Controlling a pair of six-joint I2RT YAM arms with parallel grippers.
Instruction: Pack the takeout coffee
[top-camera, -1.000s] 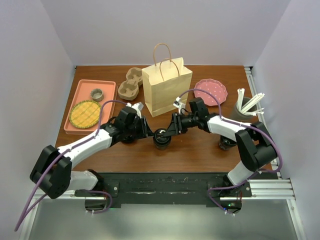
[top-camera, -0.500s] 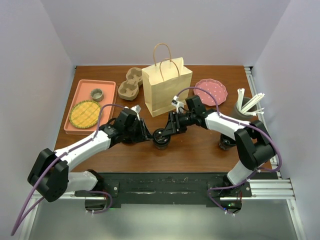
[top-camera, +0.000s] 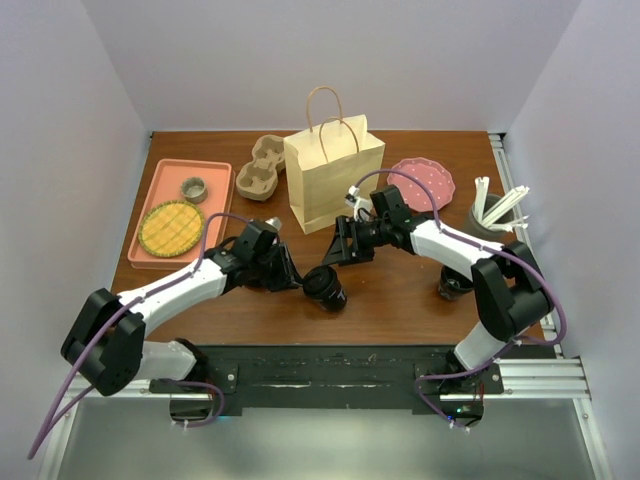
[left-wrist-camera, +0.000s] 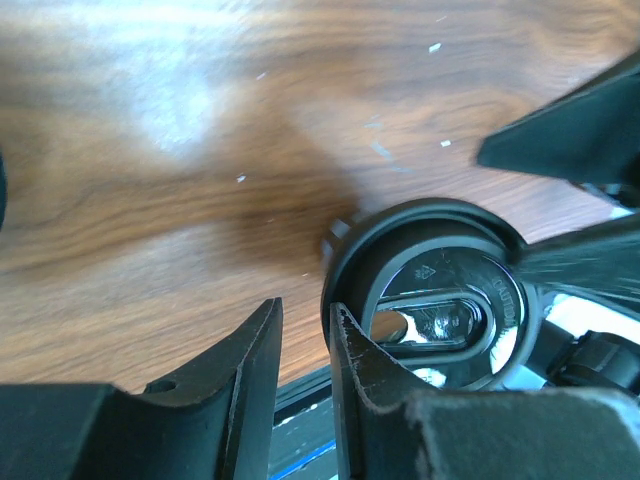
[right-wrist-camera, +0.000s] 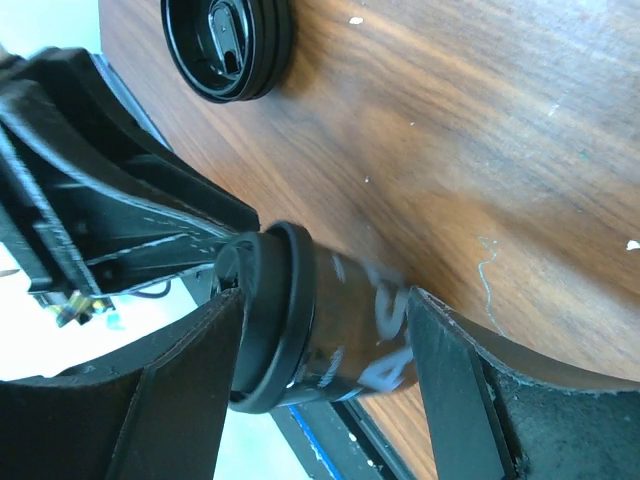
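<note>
The takeout coffee, a black lidded cup (top-camera: 326, 288), leans steeply, lid toward my left gripper. In the right wrist view this cup (right-wrist-camera: 330, 330) is blurred between my right gripper's (right-wrist-camera: 325, 300) wide-open fingers, which do not clamp it. From above, the right gripper (top-camera: 338, 250) is just behind the cup. My left gripper (top-camera: 293, 279) is at its left. The left wrist view has the lid (left-wrist-camera: 440, 300) just right of the left gripper (left-wrist-camera: 305, 310), whose jaws stand a narrow gap apart with nothing between. Another black lidded cup (right-wrist-camera: 228, 45) stands upright farther off.
A brown paper bag (top-camera: 333, 185) stands upright behind the grippers, with a tan pulp carrier (top-camera: 258, 170) to its left. A pink tray (top-camera: 215, 200) holds a woven mat and a small bowl. At right are a pink plate (top-camera: 422, 182) and a holder of sticks (top-camera: 495, 215).
The cup stood upright between the two grippers and has tipped toward the left gripper. My right gripper has opened wide and drawn back toward the bag. The left gripper's gap is unchanged.
</note>
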